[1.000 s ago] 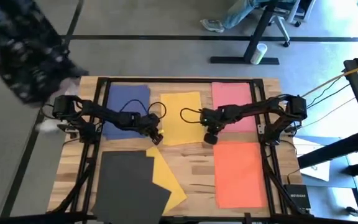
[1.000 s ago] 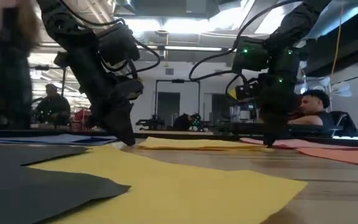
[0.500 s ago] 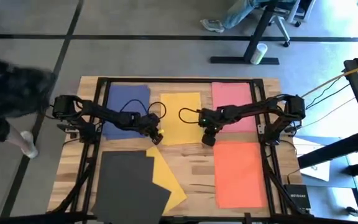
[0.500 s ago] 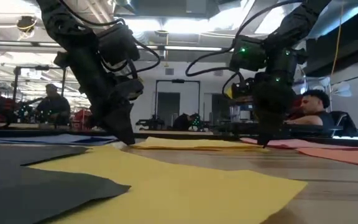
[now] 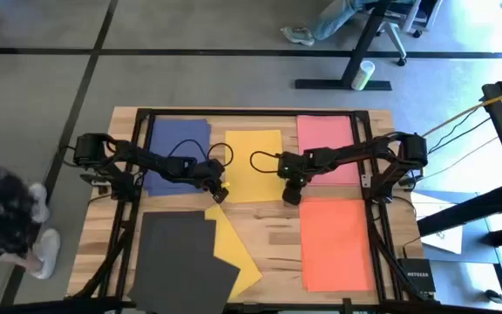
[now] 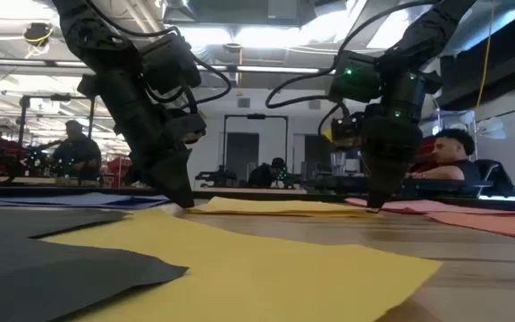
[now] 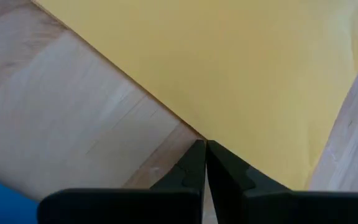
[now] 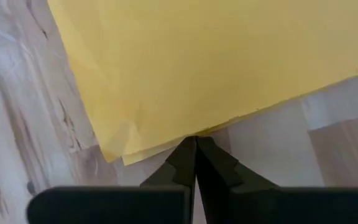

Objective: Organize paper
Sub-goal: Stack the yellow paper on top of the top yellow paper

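A yellow sheet of paper (image 5: 253, 164) lies flat at the table's far middle, between a navy blue sheet (image 5: 178, 153) and a pink sheet (image 5: 324, 139). My left gripper (image 5: 220, 194) is shut at the yellow sheet's near left corner. My right gripper (image 5: 291, 197) is shut at its near right corner. An orange sheet (image 5: 336, 244) lies at the near right. At the near left, a dark grey sheet (image 5: 179, 262) lies partly over another yellow sheet (image 5: 235, 253). My left gripper has its shut fingertips on the yellow sheet's left edge (image 7: 211, 138), close to the near corner, slanting down from the left side. The sheet rests on the table. My right gripper meets the right edge (image 8: 191, 132) by the near corner, slanting down from the right side; two yellow edges show there.
A dark frame (image 5: 138, 115) runs around the tabletop. A person stands on the floor (image 5: 7, 227) left of the table. Bare wood (image 5: 268, 235) shows between the yellow and orange sheets near the middle.
My right gripper has slid a little toward the table's left up to the yellow sheet's right edge, still shut. The person beside the table's left edge has walked toward the near side.
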You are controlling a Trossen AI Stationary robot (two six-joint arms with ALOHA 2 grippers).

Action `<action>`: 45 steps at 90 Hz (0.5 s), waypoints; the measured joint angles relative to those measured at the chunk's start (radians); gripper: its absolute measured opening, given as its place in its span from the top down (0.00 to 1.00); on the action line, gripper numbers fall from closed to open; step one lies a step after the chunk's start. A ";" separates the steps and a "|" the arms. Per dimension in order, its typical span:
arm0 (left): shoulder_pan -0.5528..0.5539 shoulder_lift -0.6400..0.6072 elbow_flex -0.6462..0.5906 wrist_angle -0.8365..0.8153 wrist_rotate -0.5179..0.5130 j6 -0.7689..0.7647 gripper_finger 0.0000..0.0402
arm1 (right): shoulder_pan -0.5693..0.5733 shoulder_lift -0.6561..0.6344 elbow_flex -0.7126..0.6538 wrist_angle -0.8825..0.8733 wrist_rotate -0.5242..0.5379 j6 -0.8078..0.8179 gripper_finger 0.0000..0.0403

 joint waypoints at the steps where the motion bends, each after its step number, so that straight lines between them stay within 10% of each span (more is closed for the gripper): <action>1: 0.000 0.000 0.000 0.000 0.000 0.000 1.00 | 0.000 0.000 0.000 0.000 0.000 0.000 1.00; 45: 0.006 -0.067 -0.001 -0.087 -0.038 0.026 1.00 | 0.002 -0.038 0.029 -0.157 0.010 -0.033 1.00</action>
